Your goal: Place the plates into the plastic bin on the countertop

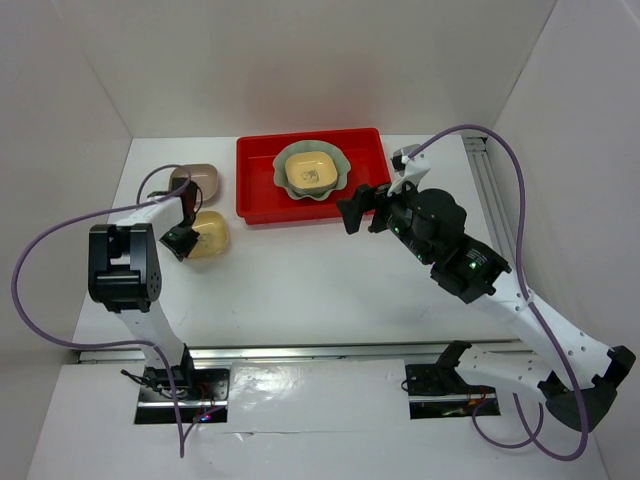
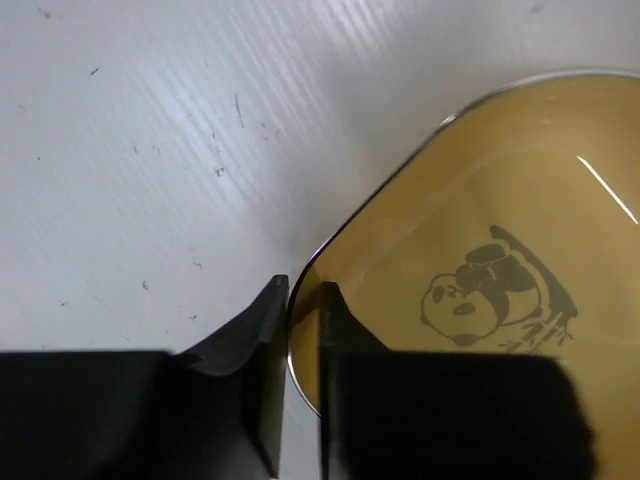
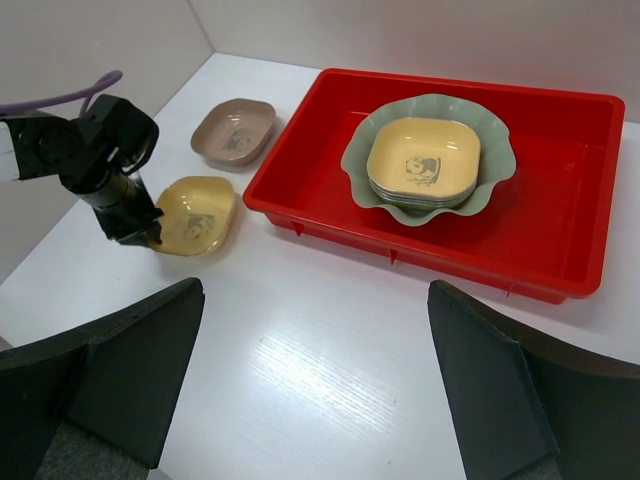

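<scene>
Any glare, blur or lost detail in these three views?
Left wrist: thin glare streak on the yellow dish, left pincer fingers nearly black, detail lost. Right wrist: right pincer fingers dark and soft up close, bin sharp. Top: glossy sheet at the near edge shows reflections; shadows soft.

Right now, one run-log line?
left gripper shut on yellow dish rim | right gripper open, empty, near red bin | pink dish on countertop | dish stack in bin
</scene>
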Available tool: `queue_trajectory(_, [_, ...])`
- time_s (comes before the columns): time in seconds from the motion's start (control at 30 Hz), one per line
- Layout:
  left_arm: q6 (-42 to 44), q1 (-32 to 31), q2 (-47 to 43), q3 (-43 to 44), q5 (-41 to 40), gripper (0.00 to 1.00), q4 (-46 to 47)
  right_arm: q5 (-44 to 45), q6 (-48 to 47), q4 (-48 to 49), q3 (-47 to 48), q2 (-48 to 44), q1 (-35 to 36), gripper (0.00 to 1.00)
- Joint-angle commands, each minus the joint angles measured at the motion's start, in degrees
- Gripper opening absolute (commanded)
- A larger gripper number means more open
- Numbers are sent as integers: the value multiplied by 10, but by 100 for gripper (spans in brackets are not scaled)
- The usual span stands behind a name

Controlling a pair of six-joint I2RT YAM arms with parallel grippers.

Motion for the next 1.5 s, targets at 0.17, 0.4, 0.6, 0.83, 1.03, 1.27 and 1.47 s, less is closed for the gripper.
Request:
queue_trajectory(0.17, [-76,-17,-36,-27,-44,0,-78,2,-3,38,13,-11,-2,100])
queue_trajectory(0.4, [-112,-39,-250,10,-97,0,-177,35,3,20,29,-11,-7,100])
queue_trajectory(0.6, [12,-100,-298,135,-49,0,-128,77,14,14,49,-23,-7,100])
queue_trajectory(0.83, [93,-201,-214,208,31,0,64,137,34,7,76,-50,-13,100])
queue_trajectory(1.03, [88,-260,-5,368,4,0,103,171,56,1,81,-81,-13,100])
queue_trajectory(1.27, [21,-274,188,553,24,0,71,183,56,-36,100,-70,-13,100])
queue_trajectory(1.47, [-82,-268,211,545,30,0,63,189,56,-41,100,-70,-13,100])
